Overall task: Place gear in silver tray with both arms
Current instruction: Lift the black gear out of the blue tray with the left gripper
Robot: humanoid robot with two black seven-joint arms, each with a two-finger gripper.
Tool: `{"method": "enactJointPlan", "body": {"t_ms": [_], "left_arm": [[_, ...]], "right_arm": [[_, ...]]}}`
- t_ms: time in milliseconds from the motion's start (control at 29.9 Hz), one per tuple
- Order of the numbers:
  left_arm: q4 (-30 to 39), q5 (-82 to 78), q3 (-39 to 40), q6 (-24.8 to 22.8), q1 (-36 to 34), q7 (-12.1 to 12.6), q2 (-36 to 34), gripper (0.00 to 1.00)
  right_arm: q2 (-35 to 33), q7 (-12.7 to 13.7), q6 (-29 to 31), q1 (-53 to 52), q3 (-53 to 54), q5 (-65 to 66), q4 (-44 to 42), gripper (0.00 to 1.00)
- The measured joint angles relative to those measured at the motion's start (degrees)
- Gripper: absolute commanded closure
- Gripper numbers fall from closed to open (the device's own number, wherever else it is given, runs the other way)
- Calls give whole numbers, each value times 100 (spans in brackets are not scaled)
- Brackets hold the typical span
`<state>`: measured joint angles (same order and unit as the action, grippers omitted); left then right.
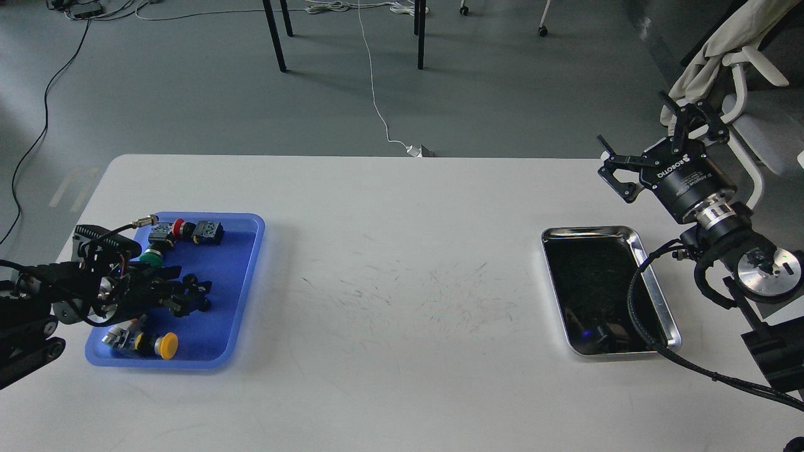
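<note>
At the lower left of the frame, the left gripper (188, 295) sits low inside the blue tray (248, 282), among push-button switches: a yellow one (164, 345), a green one (151, 256), a red one (179, 227). Its dark fingers blur together, so I cannot tell whether they hold anything. This looks like the pickup step; next comes a lift and carry rightward. The silver tray (656, 279) lies empty at the right, and above it the right gripper (653, 135) hangs spread wide, holding nothing.
</note>
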<state>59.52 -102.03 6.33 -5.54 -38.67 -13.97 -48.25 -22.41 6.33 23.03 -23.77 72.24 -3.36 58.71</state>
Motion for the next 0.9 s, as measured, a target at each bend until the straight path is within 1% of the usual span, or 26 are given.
{"method": "enactJointPlan", "body": {"t_ms": [33,100,134,201,334,435,602,702,802,903], "left_arm": [[-3,0,0,0,0,1,0,54],[-9,-1,0,0,0,1,0,65],[-13,-11,0,0,0,1,0,69],[-15,-48,-1,1,0,1,0,74],[-20,-90,-1,2,0,1,0,75],[-23,-98,-1,-1,-11,-17,0,82],[3,-96,6,-4,-37,-61,-23,82],[102,-77,12,-11,-164,-77,-90,82],[386,-62,19,-57,-396,-88,-295,82],[924,-54,34,-217,-713,-82,-601,82]], "right_arm": [[0,0,0,0,0,0,0,0],[0,0,0,0,0,0,0,0],[0,0,0,0,0,0,0,0],[0,0,0,3,0,0,-2,0],[0,0,0,4,0,0,-8,0],[0,0,0,4,0,0,-9,0],[0,0,0,4,0,0,-9,0],[0,0,0,4,0,0,-9,0],[0,0,0,3,1,0,-4,0],[0,0,0,-1,2,0,6,0]]}}
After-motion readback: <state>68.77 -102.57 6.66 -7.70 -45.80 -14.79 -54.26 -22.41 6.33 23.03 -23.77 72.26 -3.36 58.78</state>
